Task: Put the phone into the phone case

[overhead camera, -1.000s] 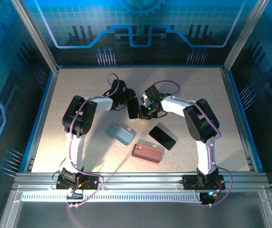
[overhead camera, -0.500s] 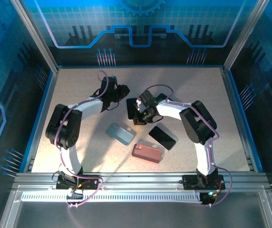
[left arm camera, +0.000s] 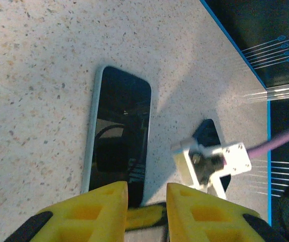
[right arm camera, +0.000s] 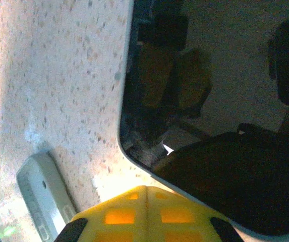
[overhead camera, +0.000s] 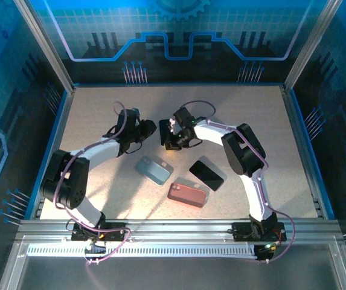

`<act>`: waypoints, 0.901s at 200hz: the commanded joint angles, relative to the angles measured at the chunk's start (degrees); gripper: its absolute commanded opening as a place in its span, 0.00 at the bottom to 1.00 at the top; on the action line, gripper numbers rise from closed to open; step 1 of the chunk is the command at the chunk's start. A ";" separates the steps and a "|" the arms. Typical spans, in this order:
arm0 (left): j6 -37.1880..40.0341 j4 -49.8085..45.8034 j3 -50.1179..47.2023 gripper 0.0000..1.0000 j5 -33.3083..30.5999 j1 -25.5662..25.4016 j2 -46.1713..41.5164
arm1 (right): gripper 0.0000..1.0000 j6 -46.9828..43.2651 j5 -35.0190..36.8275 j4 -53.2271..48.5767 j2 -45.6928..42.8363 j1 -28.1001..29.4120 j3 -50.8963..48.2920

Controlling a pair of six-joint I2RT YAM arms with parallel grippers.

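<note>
Lying flat on table [left arm camera: 33, 60], phone [left arm camera: 119, 133] looks rigid, slick, thin: take by long edges. Left fingers [left arm camera: 99, 206] parted, empty; right fingers [right arm camera: 119, 214] closed, empty.

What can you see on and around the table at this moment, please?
Black glossy slab phone: one, black, centre-back, between both arms' jaws.
Second black slab phone: one, black, right of centre.
Blue-grey plastic phone case: one, blue-grey, left of centre.
Red plastic phone case: one, red, nearest the bases.
Speckled table: one, beige.
Left arm: one, white and black, yellow jaws open.
Right arm: one, white and black, jaws at the first phone.
</note>
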 commanded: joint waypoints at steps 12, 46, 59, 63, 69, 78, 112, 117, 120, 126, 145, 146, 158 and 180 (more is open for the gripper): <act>-0.52 -2.09 -3.04 0.27 -0.41 0.25 -3.21 | 0.00 -1.67 0.59 -2.49 3.81 -1.97 5.16; -1.20 -1.96 -4.77 0.27 -1.03 0.25 -4.07 | 0.00 -1.96 -0.79 -3.65 7.59 -1.87 9.74; -1.32 -1.93 -5.08 0.27 -1.05 0.25 -4.24 | 0.00 -1.88 -0.72 -3.72 8.51 -1.76 11.13; -1.36 -1.91 -5.11 0.27 -1.05 0.28 -4.26 | 0.00 -1.79 -0.73 -3.74 8.73 -1.75 11.54; -1.41 -1.99 -5.19 0.27 -1.17 0.25 -4.30 | 0.00 -1.63 -0.94 -3.75 9.24 -1.70 12.17; -1.41 -2.09 -5.40 0.27 -1.24 0.25 -4.48 | 0.00 -1.45 -1.16 -3.74 9.89 -1.71 13.01; -1.63 -2.50 -5.91 0.27 -1.60 0.25 -5.00 | 0.00 -1.25 -0.79 -4.40 12.30 -1.48 16.43; -1.59 -2.53 -6.02 0.27 -1.60 0.25 -5.12 | 0.00 -1.33 -0.37 -4.57 12.45 -1.49 16.78; -1.61 -2.53 -6.16 0.27 -1.65 0.25 -5.22 | 0.00 -1.42 -0.17 -4.61 12.52 -1.49 16.96; -1.68 -2.53 -6.32 0.27 -1.73 0.25 -5.43 | 0.00 -1.51 0.06 -4.62 12.70 -1.48 17.22; -1.54 -2.87 -6.85 0.27 -2.11 0.25 -6.00 | 0.00 -1.52 -0.41 -5.09 13.57 -1.71 18.84; -1.52 -2.92 -6.88 0.27 -2.11 0.25 -6.01 | 0.00 -1.52 -0.44 -5.12 13.63 -1.69 18.94; -1.41 -3.13 -7.04 0.27 -2.31 0.25 -6.25 | 0.00 -1.68 -0.57 -5.72 14.27 -1.67 20.17; -1.41 -3.48 -7.08 0.27 -2.49 0.25 -6.54 | 0.00 -1.85 -0.66 -6.52 14.75 -1.68 21.41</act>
